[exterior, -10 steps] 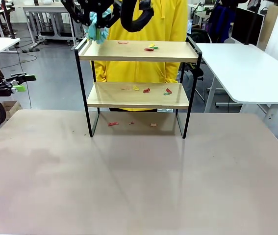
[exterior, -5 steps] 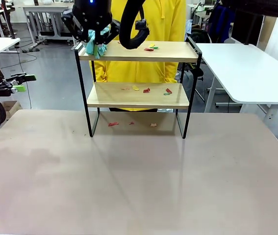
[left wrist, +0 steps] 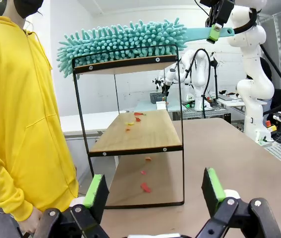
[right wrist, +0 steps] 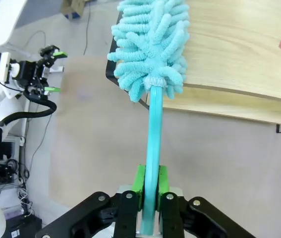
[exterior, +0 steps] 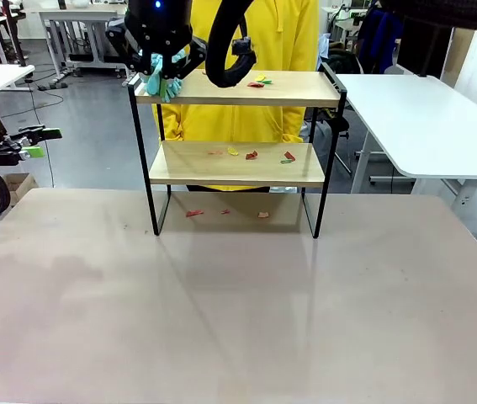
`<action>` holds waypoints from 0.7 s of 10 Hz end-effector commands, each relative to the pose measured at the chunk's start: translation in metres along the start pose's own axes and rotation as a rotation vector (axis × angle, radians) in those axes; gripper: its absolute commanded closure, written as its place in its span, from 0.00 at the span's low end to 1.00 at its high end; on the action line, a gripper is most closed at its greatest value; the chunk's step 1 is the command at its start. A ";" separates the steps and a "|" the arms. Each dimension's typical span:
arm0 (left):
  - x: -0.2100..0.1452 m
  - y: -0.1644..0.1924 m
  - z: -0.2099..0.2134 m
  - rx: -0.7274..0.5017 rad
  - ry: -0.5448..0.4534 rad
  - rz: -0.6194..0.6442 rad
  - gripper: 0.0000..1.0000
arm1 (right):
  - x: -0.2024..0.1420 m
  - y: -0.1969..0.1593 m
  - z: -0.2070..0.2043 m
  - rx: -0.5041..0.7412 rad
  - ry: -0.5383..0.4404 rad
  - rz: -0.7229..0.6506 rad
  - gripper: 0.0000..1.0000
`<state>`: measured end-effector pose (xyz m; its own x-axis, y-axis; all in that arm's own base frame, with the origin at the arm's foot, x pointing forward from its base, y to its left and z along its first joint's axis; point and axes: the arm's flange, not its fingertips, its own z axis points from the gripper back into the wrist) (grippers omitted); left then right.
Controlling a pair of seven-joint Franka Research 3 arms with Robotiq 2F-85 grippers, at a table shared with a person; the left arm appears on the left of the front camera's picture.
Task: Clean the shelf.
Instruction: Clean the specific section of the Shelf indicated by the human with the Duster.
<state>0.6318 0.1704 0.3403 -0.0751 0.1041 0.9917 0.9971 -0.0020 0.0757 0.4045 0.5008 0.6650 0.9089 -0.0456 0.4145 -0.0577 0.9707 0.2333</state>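
Shelf [exterior: 221, 167] with 2 light wooden boards in a thin black frame stands upright at the far middle of the beige table [exterior: 238, 320], directly in front of a person in a yellow hoodie [exterior: 282, 34]. A teal fluffy duster [exterior: 161, 80] rests its head on the left end of the top board, overhanging the side rail there. The right gripper [right wrist: 150, 181] reaches across from above, its 2 green-padded fingers clamped tight on the duster's flat teal handle. Small red, yellow and green scraps [exterior: 258, 82] lie near the middle of the top board, more lie on the lower board, and a few sit on the table beneath the frame. The left gripper [left wrist: 154, 191] hangs off the table's left edge, well apart from the rack, its fingers spread wide with nothing between them.
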 end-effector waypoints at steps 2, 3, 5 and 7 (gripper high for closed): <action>0.003 -0.001 0.000 0.005 0.005 -0.002 0.00 | 0.008 -0.044 0.010 -0.031 0.057 -0.075 0.87; 0.003 -0.001 0.000 0.005 0.005 -0.002 0.00 | 0.011 -0.064 0.015 -0.030 0.093 -0.106 0.87; 0.003 -0.001 0.000 0.005 0.005 -0.002 0.00 | 0.010 -0.103 0.025 -0.013 0.141 -0.141 0.87; 0.003 -0.001 0.000 0.005 0.005 -0.002 0.00 | 0.007 -0.142 0.034 -0.020 0.162 -0.176 0.87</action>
<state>0.6319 0.1706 0.3405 -0.0756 0.1038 0.9917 0.9971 -0.0018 0.0762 0.4232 0.3816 0.6794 0.9518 -0.1829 0.2463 0.1120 0.9546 0.2761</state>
